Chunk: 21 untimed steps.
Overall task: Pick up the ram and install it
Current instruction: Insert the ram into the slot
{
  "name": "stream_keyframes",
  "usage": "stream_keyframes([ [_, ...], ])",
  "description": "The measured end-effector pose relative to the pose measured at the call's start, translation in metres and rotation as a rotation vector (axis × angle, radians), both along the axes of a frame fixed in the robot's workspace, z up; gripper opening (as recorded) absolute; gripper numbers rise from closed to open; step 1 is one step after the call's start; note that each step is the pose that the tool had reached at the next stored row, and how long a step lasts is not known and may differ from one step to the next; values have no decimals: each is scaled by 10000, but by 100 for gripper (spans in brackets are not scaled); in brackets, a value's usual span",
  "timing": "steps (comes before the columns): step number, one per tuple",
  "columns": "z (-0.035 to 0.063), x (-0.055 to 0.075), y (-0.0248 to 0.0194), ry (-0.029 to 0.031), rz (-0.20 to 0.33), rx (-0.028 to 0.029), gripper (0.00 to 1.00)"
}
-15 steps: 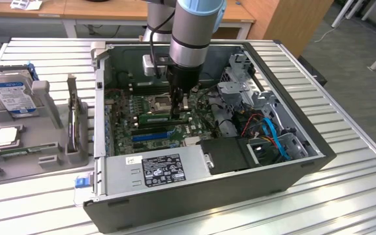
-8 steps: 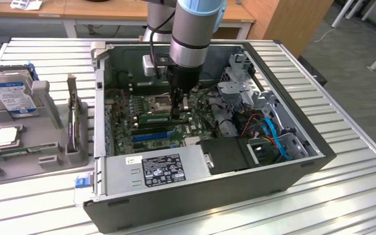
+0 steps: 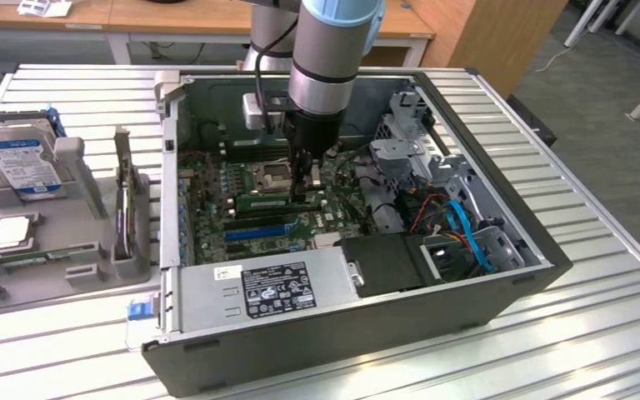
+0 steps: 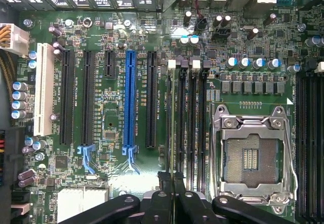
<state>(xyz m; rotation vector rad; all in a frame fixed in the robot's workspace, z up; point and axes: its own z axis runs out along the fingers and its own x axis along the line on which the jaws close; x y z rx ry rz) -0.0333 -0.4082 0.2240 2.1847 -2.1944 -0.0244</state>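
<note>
Ram [image 3: 279, 201] stands on edge along a memory slot near the middle of the motherboard [image 3: 214, 179]. In the exterior view it is at six o'clock from the CPU socket [image 3: 270, 173].

Across that view from its left, a grey tray [image 3: 42, 287] lies on the slatted table [image 3: 587, 333] at nine o'clock from the computer case [image 3: 332, 342]. A hard drive [image 3: 17, 158] sits at the tray's eleven o'clock corner, with a processor chip [image 3: 9, 233] at six o'clock from it. A dark expansion card [image 3: 131, 212] stands upright along the tray's three o'clock edge.

Inside the case, the power supply [image 3: 264, 287] fills the six o'clock side. The gripper [image 3: 309, 195] hangs over the three o'clock end of the stick. Blue cables [image 3: 470, 233] lie at four o'clock.

In the wrist view the ram [image 4: 170, 122] shows edge-on as a thin strip between the blue slot [image 4: 130, 100] and three black memory slots [image 4: 192, 127], with the CPU socket [image 4: 251, 155] beyond them. The gripper [image 4: 172, 181] has its jaws closed on the stick's top edge, with the thin ram between them.
</note>
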Motion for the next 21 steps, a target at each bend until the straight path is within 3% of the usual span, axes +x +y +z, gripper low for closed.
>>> stream_keyframes([
  [21,-1,-1,-8,-1,-49,2,12],
])
